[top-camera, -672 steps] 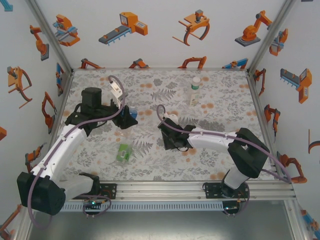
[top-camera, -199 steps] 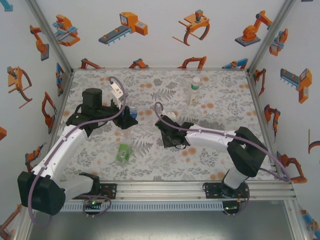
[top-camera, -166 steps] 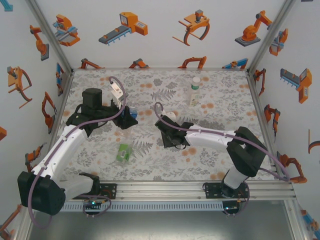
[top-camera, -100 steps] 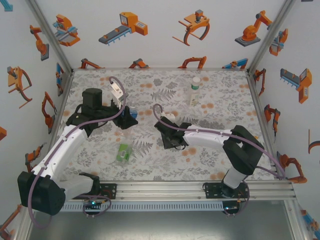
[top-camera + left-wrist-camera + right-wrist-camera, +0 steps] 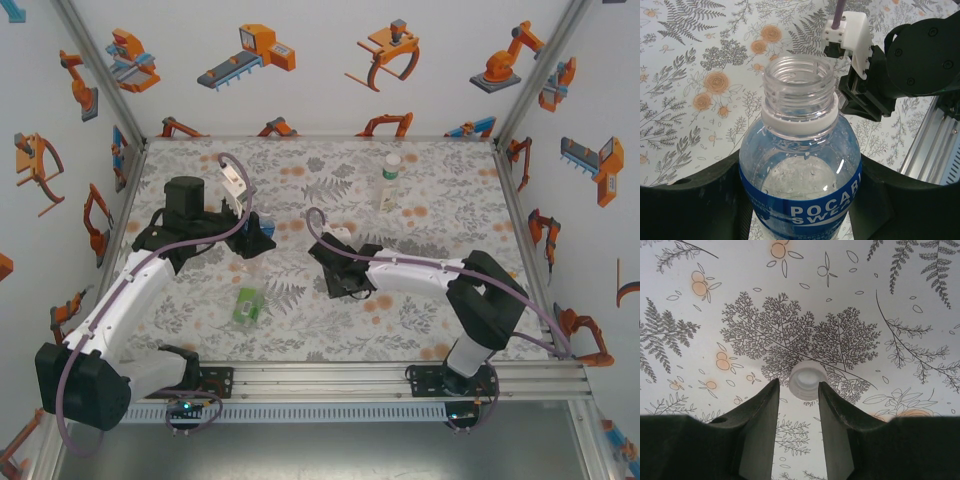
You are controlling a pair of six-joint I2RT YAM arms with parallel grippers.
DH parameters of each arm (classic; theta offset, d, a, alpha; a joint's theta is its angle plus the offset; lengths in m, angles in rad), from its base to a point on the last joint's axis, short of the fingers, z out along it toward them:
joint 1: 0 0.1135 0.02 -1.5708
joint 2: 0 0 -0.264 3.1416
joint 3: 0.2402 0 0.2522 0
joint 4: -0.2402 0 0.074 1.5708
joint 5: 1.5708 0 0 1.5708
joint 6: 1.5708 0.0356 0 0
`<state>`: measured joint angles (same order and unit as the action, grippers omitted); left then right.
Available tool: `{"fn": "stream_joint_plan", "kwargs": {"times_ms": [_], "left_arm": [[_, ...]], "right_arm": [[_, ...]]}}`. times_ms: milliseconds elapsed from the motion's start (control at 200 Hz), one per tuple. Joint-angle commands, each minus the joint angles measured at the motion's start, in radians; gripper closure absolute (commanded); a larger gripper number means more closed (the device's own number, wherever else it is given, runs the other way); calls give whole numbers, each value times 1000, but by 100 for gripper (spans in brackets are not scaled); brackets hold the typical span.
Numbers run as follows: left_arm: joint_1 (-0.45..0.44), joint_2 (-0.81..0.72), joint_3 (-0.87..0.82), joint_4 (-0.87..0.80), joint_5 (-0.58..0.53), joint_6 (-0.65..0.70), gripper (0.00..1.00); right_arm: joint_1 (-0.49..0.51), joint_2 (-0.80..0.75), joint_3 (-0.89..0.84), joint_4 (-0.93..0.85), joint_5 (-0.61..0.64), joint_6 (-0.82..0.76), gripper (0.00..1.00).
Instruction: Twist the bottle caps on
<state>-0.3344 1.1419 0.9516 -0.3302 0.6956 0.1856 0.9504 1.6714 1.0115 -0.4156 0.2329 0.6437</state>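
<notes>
Bottle (image 5: 799,150), uncapped, droplets inside, clamped in left claw (image 5: 800,197); right claw (image 5: 796,389) part open at cap (image 5: 808,379).

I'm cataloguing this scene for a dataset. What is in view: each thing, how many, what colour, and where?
blue-labelled bottle: 1, clear, neck open with no cap, gripped upright at mid-left
green-labelled bottle: 1, lying on its side, near-left of centre
slim bottle: 1, green-and-white label, white top, upright towards the far side
cap: 1, white, between the right hand's fingertips
table cover: 1, white with grey ferns and orange flowers
walls: 3, white with orange robot drawings
rail: 1, silver, along the near edge
left hand: 1, black, shut on the blue-labelled bottle
right hand: 1, black, part open at the cap, beside that bottle
</notes>
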Motion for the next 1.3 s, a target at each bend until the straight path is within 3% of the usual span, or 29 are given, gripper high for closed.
{"fn": "stream_joint_plan", "kwargs": {"times_ms": [0,365,746,1297], "left_arm": [[-6,-2,12,6,7,9,97],[-6,-2,10,6,8,11,97],[-6,-3,10,6,8,9,97],[-5,-1,12,4,7,9,97]], "right_arm": [[7,-26,33,-37,33,-14,62],[7,9,30,-58,39,0,57],[7,20,24,-40,20,0,61],[7,-6,48,-62,37,-12,57]]}}
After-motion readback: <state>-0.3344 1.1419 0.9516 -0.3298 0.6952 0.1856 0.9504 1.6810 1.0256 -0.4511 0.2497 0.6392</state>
